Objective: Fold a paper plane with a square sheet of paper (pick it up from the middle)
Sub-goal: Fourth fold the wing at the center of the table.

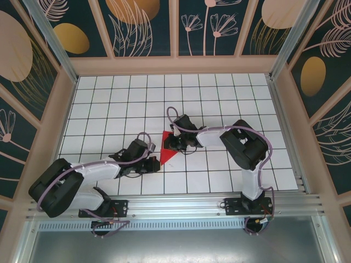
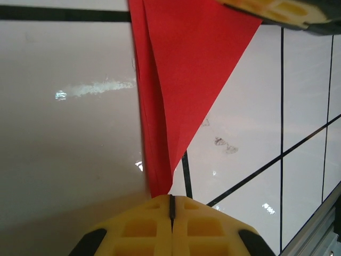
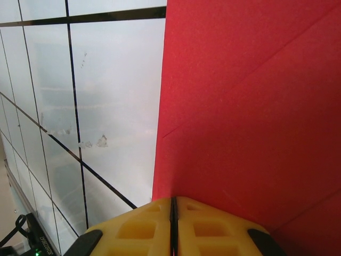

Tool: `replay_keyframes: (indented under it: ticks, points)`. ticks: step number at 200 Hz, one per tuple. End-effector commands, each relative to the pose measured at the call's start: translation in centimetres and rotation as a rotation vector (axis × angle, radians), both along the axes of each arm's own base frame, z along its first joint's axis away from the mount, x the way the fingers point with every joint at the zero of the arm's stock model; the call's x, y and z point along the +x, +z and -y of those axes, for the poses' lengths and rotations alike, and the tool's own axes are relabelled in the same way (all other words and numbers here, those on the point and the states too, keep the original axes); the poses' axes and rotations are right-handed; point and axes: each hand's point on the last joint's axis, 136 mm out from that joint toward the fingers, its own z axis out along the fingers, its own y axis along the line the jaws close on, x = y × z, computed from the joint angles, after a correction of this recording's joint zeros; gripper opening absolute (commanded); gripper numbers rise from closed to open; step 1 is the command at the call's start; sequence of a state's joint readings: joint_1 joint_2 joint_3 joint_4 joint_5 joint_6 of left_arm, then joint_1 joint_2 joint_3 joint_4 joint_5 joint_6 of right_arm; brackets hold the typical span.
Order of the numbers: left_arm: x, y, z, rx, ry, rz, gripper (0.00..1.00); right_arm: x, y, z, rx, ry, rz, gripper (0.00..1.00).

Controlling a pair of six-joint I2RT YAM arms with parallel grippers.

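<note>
The square sheet of paper point(image 1: 166, 149) lies on the white grid table as a folded, creased red triangle with its point toward the near edge. My left gripper point(image 1: 156, 164) is shut, its fingertips meeting the paper's narrow tip point(image 2: 160, 184); the left gripper point(image 2: 171, 198) shows no red between its jaws. My right gripper point(image 1: 174, 143) is shut and rests on the wide part of the sheet point(image 3: 250, 106). Seen from the right wrist, the right gripper point(image 3: 173, 200) has the paper spreading out from under its tips. One of its yellow fingers point(image 2: 277, 9) shows at the far end of the paper point(image 2: 186, 69).
Black grid lines point(image 2: 266, 168) cross the glossy white table point(image 1: 109, 104). An aluminium rail point(image 1: 181, 205) runs along the near edge by the arm bases. Patterned walls point(image 1: 175, 27) enclose the table on three sides.
</note>
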State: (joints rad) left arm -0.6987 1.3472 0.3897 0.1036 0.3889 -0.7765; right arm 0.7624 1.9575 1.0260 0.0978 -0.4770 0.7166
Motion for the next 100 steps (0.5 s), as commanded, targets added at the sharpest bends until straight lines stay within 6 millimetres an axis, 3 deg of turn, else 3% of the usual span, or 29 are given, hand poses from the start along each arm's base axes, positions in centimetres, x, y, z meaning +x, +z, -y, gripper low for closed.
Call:
replay_keyframes:
  ticks: [1,68,100]
  points:
    - [0.0,0.2,1.3,-0.045,-0.065,0.017,0.08,-0.2,-4.2,1.8,-0.116,-0.042,-0.049,0.12]
    - [-2.4,-4.4,-2.7,0.126,-0.007,-0.08,0.08,-0.2,-3.8,2.0,-0.122,-0.045,-0.037,0.12]
    - [-3.3,-4.6,-4.5,0.179,0.021,-0.088,0.08,0.1,-3.3,2.0,-0.123,-0.04,-0.027,0.12]
